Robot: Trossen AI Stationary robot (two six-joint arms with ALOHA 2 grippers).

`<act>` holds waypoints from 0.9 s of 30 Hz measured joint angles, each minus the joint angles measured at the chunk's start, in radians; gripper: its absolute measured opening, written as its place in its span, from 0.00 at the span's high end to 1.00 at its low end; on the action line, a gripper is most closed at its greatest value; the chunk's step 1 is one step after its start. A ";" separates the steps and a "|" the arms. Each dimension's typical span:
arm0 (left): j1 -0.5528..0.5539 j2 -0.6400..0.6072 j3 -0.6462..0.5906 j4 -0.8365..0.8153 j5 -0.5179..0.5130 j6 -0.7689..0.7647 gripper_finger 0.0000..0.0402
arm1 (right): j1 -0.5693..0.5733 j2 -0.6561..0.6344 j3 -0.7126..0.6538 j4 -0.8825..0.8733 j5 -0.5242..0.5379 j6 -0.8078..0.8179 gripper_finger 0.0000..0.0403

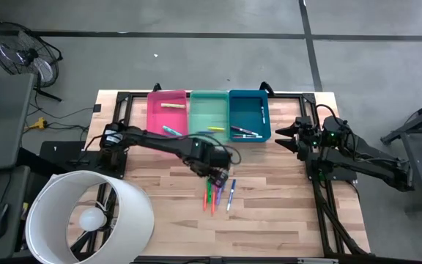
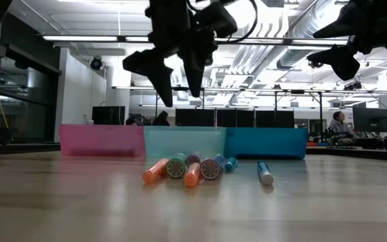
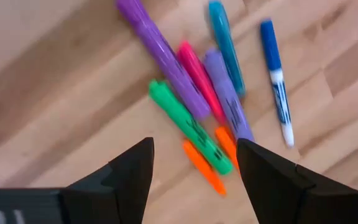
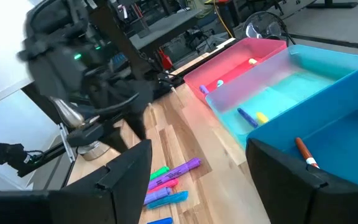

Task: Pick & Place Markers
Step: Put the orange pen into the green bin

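Left pincer (image 1: 217, 178): gaping, empty, hiding part of the thin coloured plastic markers (image 1: 220, 196) at frame centre
Right pincer (image 1: 283, 137): parted, empty, right of centre

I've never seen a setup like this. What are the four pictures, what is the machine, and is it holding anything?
Two robot arms work at a wooden table. One picture looks straight down, one looks level across the tabletop, and two come from cameras on the arms' wrists. The left tool hangs open and empty above a loose cluster of markers. The right tool waits open and empty beside the blue bin. Next to that bin stand a green bin and a pink bin; each bin holds a few markers already.
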 joint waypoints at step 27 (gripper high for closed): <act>-0.225 0.133 -0.001 0.093 -0.086 -0.309 0.45 | 0.000 0.006 0.000 0.000 0.000 0.000 0.38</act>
